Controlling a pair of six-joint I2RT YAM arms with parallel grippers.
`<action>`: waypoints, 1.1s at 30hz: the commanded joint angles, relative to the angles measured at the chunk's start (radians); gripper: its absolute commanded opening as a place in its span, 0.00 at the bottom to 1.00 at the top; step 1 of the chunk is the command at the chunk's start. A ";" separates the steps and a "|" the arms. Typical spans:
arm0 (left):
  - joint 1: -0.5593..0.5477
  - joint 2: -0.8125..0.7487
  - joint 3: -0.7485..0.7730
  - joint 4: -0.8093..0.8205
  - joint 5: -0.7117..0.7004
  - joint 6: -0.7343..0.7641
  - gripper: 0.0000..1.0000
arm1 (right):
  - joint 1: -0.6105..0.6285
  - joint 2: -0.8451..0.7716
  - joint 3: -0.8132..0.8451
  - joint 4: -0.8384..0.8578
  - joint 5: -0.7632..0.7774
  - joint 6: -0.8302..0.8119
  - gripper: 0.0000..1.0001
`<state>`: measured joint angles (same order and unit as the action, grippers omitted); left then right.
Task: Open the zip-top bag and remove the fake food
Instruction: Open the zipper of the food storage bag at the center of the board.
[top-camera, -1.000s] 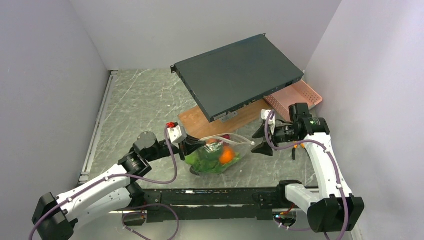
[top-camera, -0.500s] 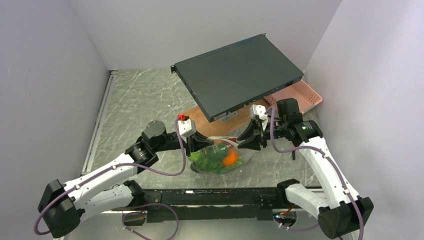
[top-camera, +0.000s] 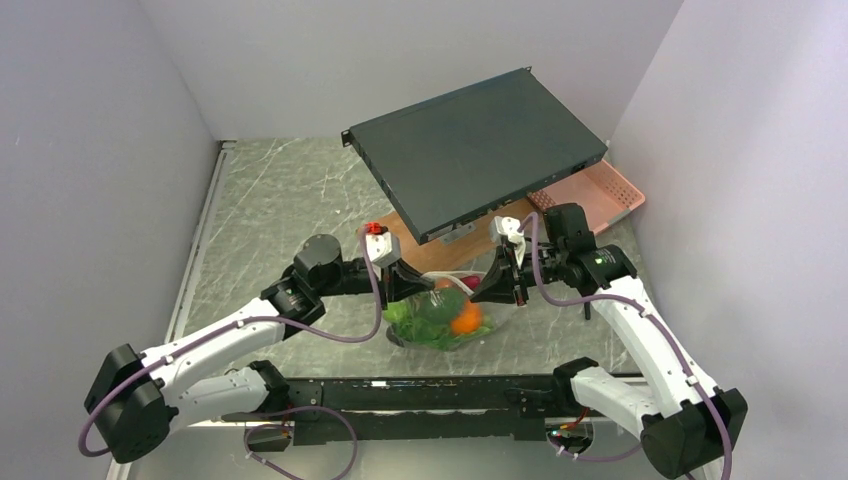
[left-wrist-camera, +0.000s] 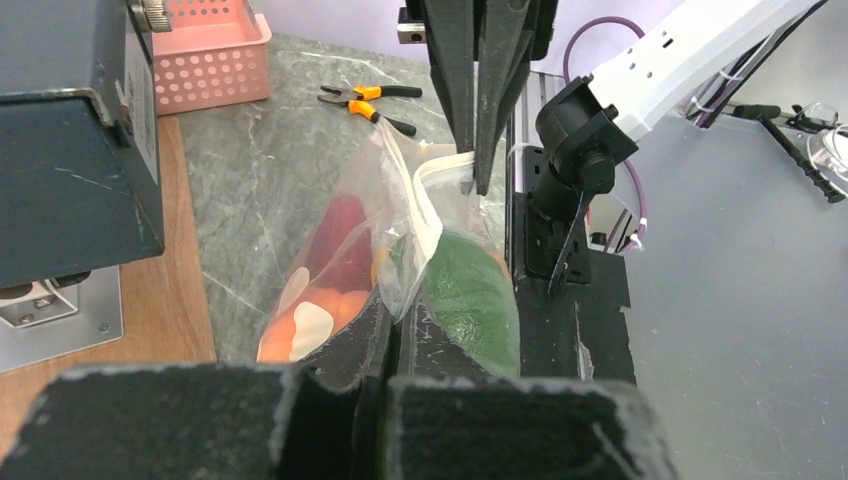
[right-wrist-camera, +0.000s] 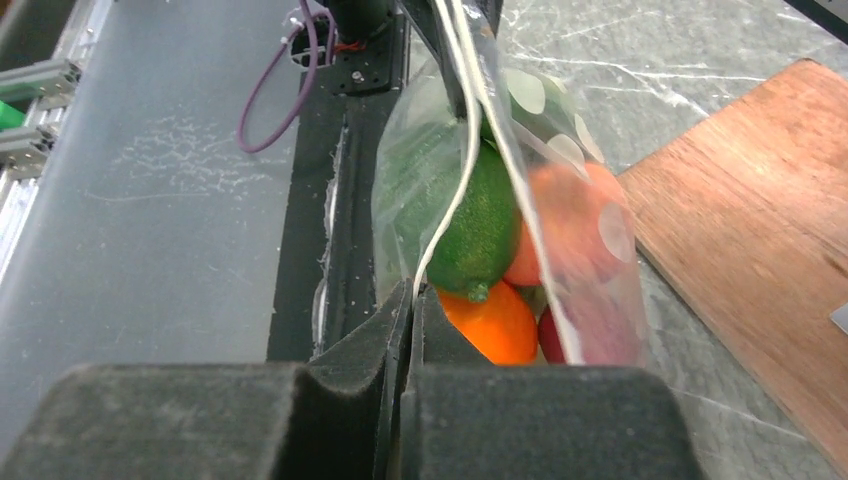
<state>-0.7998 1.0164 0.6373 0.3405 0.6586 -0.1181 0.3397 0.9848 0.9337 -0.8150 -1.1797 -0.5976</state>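
The clear zip-top bag (top-camera: 425, 335) hangs between my two grippers just above the table's near middle. Inside it lies the fake food: a green lime-like piece (right-wrist-camera: 470, 230), an orange one (right-wrist-camera: 495, 320), red pieces (left-wrist-camera: 335, 235) and leafy green (top-camera: 410, 322). My left gripper (top-camera: 412, 288) is shut on one side of the bag's top edge (left-wrist-camera: 405, 300). Opposite it, my right gripper (top-camera: 487, 290) is shut on the other side, pinching the white zip strip (right-wrist-camera: 440, 240). The right gripper's fingers (left-wrist-camera: 455, 90) show at the top of the left wrist view. The bag's mouth gapes open in a wedge.
A dark flat equipment box (top-camera: 480, 150) rests tilted over a wooden board (top-camera: 400, 240) behind the bag. At the back right stands a pink lattice basket (top-camera: 610, 190). Orange-handled pliers (left-wrist-camera: 365, 100) lie on the marble top. A black rail (top-camera: 420, 390) runs along the near edge.
My right gripper has swung left to the bag's zip edge and shut on it. The left arm has carried the bag slightly right.
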 joint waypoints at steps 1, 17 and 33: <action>0.003 0.022 0.056 0.091 0.010 -0.042 0.00 | 0.009 -0.020 0.014 0.034 -0.073 0.064 0.00; 0.003 -0.184 0.033 -0.025 -0.178 -0.165 0.84 | -0.019 -0.130 -0.096 0.439 -0.033 0.669 0.00; 0.003 -0.143 0.091 -0.069 -0.302 -0.487 0.92 | -0.021 -0.184 -0.154 0.576 0.396 1.129 0.00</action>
<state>-0.7971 0.8352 0.6777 0.2413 0.4046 -0.4580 0.3222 0.8055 0.8005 -0.3115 -0.9817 0.3779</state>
